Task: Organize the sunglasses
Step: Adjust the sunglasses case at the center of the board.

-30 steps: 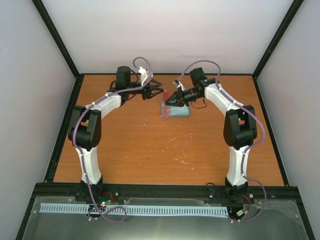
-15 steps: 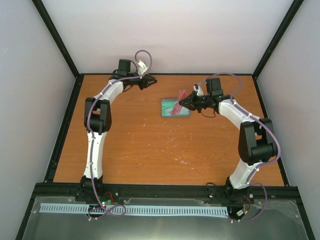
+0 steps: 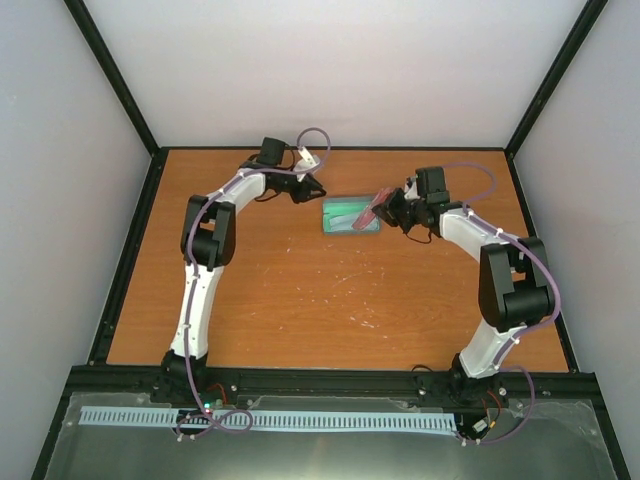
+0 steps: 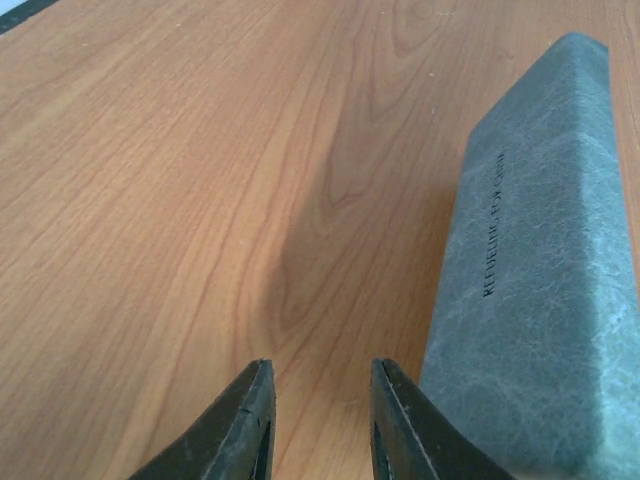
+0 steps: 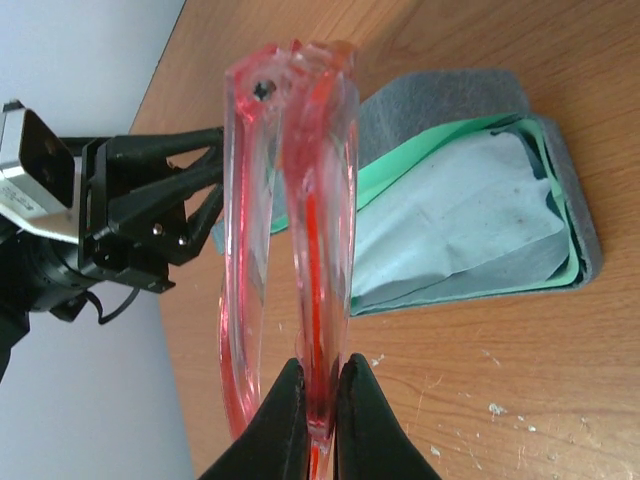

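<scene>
Fig. The right pincer (image 5: 318,425) pinches the sunglasses (image 5: 290,200), which I see held aloft at the 3 o'clock edge of the open case (image 3: 350,216). The left pincer (image 4: 315,425) is slightly spread with nothing between its fingers, just beside the case's 10 o'clock corner. Open table (image 3: 300,290) stretches toward 6 o'clock.

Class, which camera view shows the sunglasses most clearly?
Right wrist: the sunglasses fill the frame close up, pinched in the right end effector. Top external shows only a small pinkish streak at that end effector. Left wrist shows none of them, only the grey case.
</scene>
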Robot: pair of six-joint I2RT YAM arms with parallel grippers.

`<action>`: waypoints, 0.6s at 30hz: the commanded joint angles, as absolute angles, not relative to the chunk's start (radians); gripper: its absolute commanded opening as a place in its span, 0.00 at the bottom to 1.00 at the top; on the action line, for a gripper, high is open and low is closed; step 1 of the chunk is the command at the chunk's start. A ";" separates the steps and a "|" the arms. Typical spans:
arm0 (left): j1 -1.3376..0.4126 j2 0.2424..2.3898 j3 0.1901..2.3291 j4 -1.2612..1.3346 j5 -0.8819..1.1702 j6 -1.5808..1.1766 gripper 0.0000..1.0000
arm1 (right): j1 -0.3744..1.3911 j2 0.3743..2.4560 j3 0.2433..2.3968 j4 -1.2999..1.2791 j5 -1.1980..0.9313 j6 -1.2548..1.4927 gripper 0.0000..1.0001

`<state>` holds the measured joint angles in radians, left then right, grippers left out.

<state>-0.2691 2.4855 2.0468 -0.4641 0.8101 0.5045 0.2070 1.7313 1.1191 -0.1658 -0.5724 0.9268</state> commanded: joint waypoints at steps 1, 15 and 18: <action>-0.291 2.480 2.036 -0.438 0.807 0.508 0.29 | 0.201 1.751 1.128 -0.126 -0.520 0.946 0.03; -0.299 2.463 1.974 -0.477 0.871 0.494 0.28 | 0.202 1.898 1.194 -0.093 -0.524 0.954 0.03; -0.299 2.459 1.963 -0.480 0.885 0.488 0.28 | 0.202 1.921 1.204 -0.077 -0.541 0.966 0.03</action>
